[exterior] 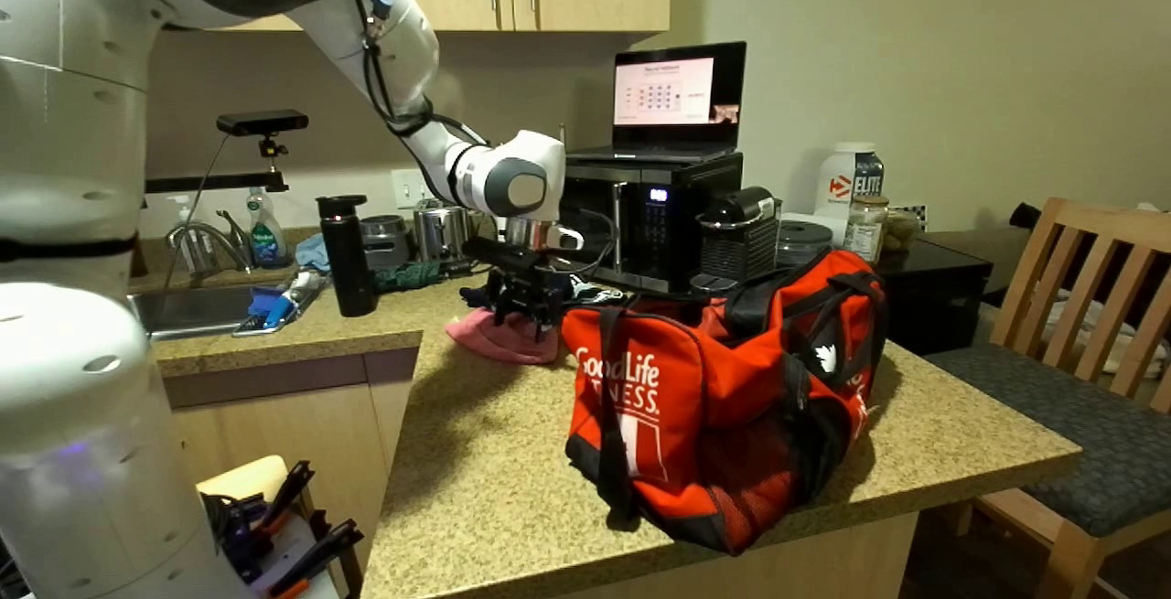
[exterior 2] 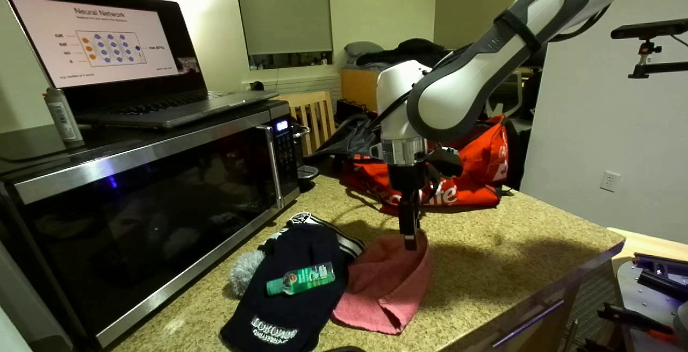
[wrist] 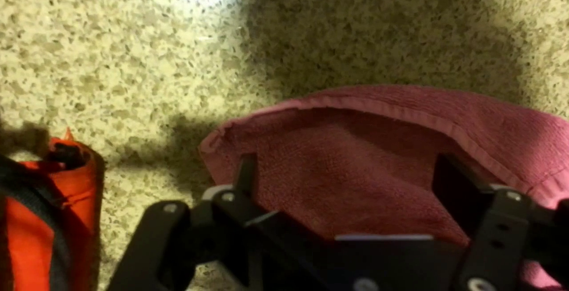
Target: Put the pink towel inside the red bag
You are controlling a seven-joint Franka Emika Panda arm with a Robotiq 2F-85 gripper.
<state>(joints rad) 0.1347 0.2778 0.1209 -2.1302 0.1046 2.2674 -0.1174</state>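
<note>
Pink towel (exterior 2: 376, 287): lies loosely folded on the counter (exterior: 485, 471), outside the red bag (exterior: 741, 379) and close beside a dark knit hat (exterior 2: 293, 306), on which a small green bottle (exterior 2: 309, 278) rests.
Stage reached: early, judging by the layout; the approach looks made, and grasping the cloth appears to be the step in hand.
Steps left: closing on the cloth, lifting, carrying it across, lowering it into the bag, and release.
Towel's long axis: appears to run toward and away from the bag; crosswise in the wrist view, where one end passes out of sight, so the exact line is uncertain.
Towel's narrow corner: points toward the bag, a hemmed edge curving back from it.
Gripper (wrist: 346, 171): directed downward at the towel's bag-side end; its fingers (wrist: 458, 193) stand apart with cloth visible between them, nothing clamped. Whether the tips touch the cloth cannot be told.
Red bag: stands apart from the towel on the same counter, its upper side sagging.
</note>
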